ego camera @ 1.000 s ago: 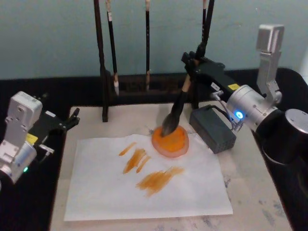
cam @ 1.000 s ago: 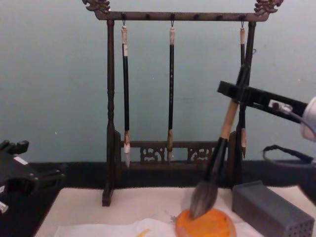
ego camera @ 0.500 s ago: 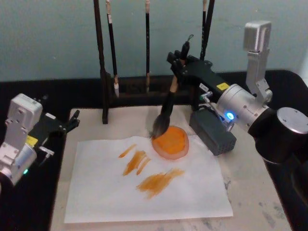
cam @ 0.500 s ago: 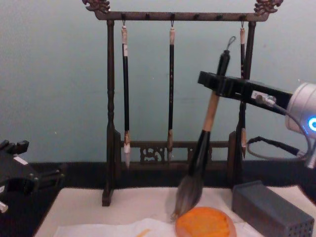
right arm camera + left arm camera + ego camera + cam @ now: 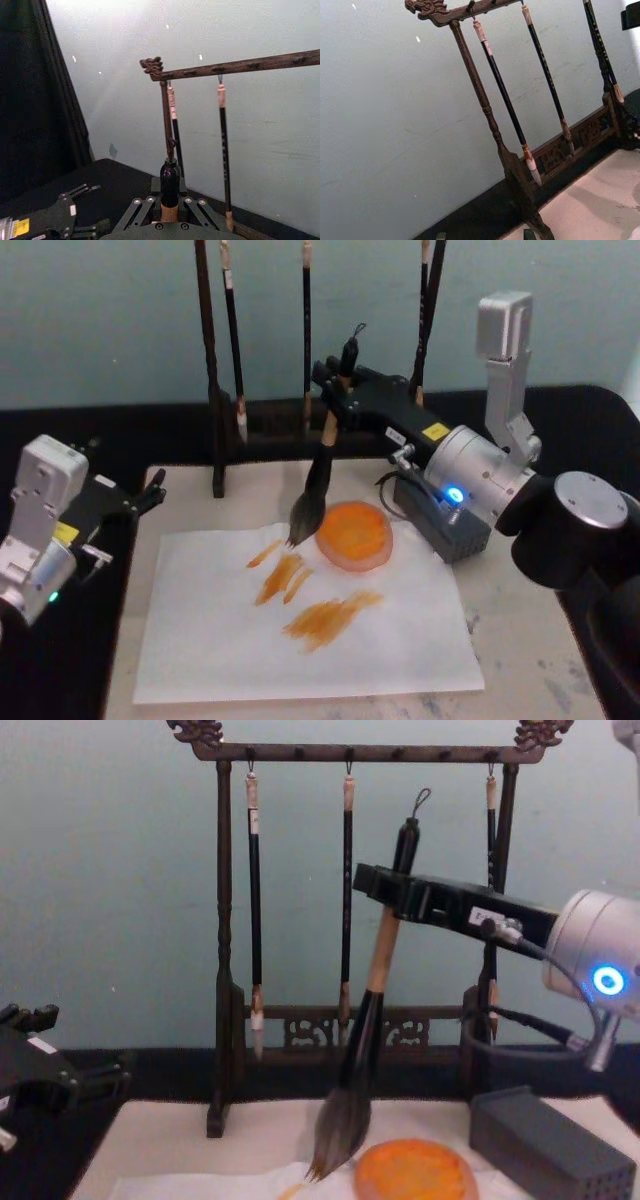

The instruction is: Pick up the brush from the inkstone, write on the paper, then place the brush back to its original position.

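My right gripper (image 5: 335,408) is shut on the black upper end of the brush (image 5: 318,468), which hangs almost upright. The bushy tip (image 5: 302,522) sits at the top edge of the paper (image 5: 210,640), just left of the orange inkstone (image 5: 354,534) and above several orange strokes (image 5: 322,615). From the chest, the brush (image 5: 372,988) leans slightly, its tip (image 5: 338,1138) low beside the inkstone (image 5: 415,1173), with the right gripper (image 5: 392,892) high on the handle. The right wrist view looks down on the black end cap (image 5: 169,183). My left gripper (image 5: 148,490) rests open at the table's left edge.
A dark wooden stand (image 5: 212,390) with three thin hanging brushes (image 5: 254,900) runs along the back. A grey block (image 5: 440,510) lies right of the inkstone, under my right arm. The paper rests on an off-white mat (image 5: 520,640) bordered by black cloth.
My right gripper has carried the brush left, off the inkstone, and the tip now hangs at the paper's top edge. The left arm has stayed still.
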Tool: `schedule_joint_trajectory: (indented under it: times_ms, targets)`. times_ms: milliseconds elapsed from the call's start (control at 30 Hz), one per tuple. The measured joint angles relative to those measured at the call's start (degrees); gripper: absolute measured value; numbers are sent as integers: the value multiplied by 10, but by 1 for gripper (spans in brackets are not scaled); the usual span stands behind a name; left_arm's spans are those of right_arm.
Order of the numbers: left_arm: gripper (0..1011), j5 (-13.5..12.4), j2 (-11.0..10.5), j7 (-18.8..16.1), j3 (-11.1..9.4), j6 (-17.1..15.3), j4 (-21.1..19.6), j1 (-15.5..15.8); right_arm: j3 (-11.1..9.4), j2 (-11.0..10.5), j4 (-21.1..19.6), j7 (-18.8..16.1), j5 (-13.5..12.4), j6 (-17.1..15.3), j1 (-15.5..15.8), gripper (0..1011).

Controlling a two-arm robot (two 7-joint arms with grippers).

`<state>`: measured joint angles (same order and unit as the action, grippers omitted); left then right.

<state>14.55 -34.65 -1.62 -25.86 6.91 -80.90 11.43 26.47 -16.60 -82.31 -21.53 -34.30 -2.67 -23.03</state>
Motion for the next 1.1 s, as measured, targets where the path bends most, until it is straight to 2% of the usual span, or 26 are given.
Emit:
schedule_joint_trajectory:
  times_ms: [333,633,1100]
  targets:
    - [1001,0,0,0,0,0,0,0,8,22,-4,14,27,1,6,176]
    - [1001,0,0,0,0,0,0,0,14,54,20,47,69,3,3,176]
    - [1001,0,0,0,0,0,0,0,14,85,42,41,90,8,0,176]
